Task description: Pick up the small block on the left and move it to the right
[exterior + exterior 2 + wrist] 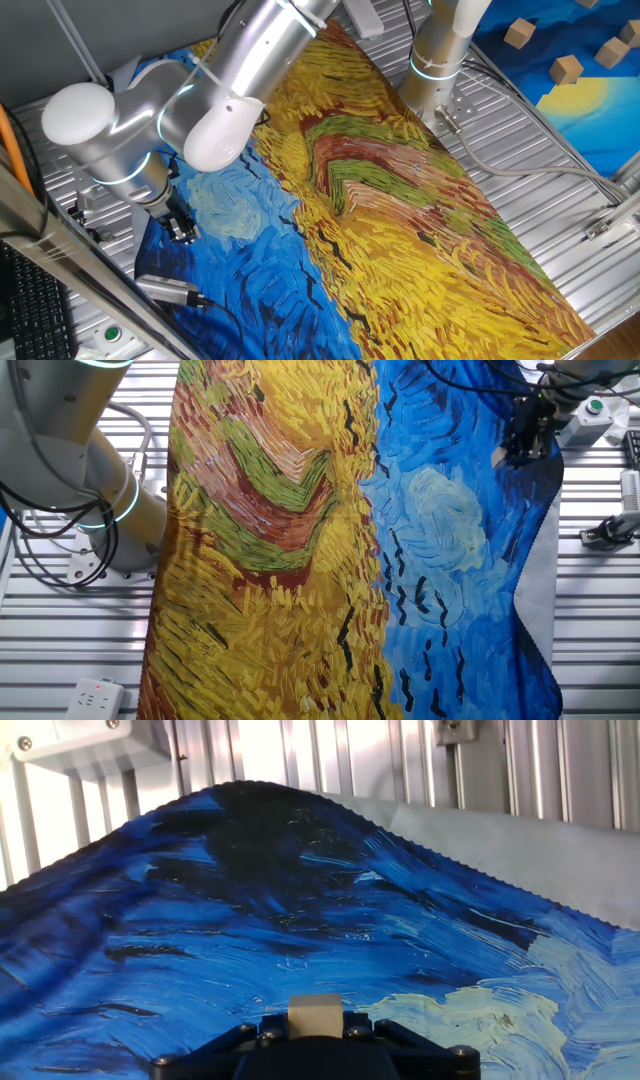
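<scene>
In the hand view the small block (315,1015), a tiny pale-tan wooden cube, sits between my black fingers at the bottom edge, above the blue painted cloth (250,920). My gripper (315,1025) is shut on it. In one fixed view the gripper (183,230) hangs over the blue left end of the cloth; the block is hidden there by the fingers. In the other fixed view the gripper (520,435) is at the upper right over the cloth's blue part, and the block shows as a tan piece at the fingertips.
The painted cloth (400,220) covers a slatted metal table (530,150). A second arm's base (440,60) stands at the back. Larger tan wooden blocks (567,68) lie on another cloth at the far right. A boxy silver camera lies near the gripper.
</scene>
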Robot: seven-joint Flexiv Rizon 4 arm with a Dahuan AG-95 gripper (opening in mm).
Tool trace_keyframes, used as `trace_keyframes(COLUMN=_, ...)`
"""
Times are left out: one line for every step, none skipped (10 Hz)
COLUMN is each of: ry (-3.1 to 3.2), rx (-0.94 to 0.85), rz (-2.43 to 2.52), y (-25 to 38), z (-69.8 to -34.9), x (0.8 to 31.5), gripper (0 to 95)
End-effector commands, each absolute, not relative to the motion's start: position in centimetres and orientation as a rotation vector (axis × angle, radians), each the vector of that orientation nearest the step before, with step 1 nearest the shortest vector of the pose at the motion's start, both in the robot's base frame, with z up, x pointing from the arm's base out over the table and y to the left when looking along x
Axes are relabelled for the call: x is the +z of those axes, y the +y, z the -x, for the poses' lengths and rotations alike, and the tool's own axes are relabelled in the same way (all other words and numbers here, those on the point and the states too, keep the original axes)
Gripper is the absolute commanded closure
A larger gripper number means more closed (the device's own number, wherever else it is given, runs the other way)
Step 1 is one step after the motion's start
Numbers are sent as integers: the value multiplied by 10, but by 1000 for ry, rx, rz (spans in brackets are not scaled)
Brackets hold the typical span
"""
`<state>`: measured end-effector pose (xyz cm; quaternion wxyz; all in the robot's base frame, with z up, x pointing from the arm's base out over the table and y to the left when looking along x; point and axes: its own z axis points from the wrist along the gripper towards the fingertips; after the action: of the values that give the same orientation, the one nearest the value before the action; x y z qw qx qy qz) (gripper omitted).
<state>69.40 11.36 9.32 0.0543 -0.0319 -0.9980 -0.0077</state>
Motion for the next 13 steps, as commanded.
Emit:
trace_keyframes(ry=-3029, rx=-26, rz=86, y=114, z=-694, x=93, gripper=950)
trace_keyframes(ry=-3024, rx=-27, rz=79, y=114, z=-694, x=93, gripper=950)
trace_keyframes(ry=-3016, rx=-26, rz=78, y=114, z=-694, x=93, gripper=950)
trace_keyframes(ry=-3013, rx=-26, rz=78, y=114, z=-694, x=93, gripper=950)
trace_keyframes(ry=-3011, rx=-23, rz=85, y=114, z=-694, x=93, gripper=950)
trace_keyframes(ry=-3007, rx=-21, rz=94, y=114, z=-694, x=93, gripper=950)
trace_keyframes(ry=-3004, rx=-19, rz=98, y=114, z=-694, x=93, gripper=950)
trace_keyframes(ry=-2999, rx=-18, rz=101, y=114, z=-694, x=93, gripper=950)
trace_keyframes(ry=-2992, rx=-24, rz=107, y=114, z=-693, x=93, gripper=950)
trace_keyframes(ry=-2989, rx=-26, rz=109, y=114, z=-691, x=94, gripper=950)
trace_keyframes(ry=-2996, rx=-33, rz=101, y=113, z=-684, x=93, gripper=950)
trace_keyframes(ry=-2996, rx=-33, rz=101, y=113, z=-684, x=93, gripper=950)
trace_keyframes(ry=-3006, rx=-34, rz=129, y=122, z=-666, x=93, gripper=950)
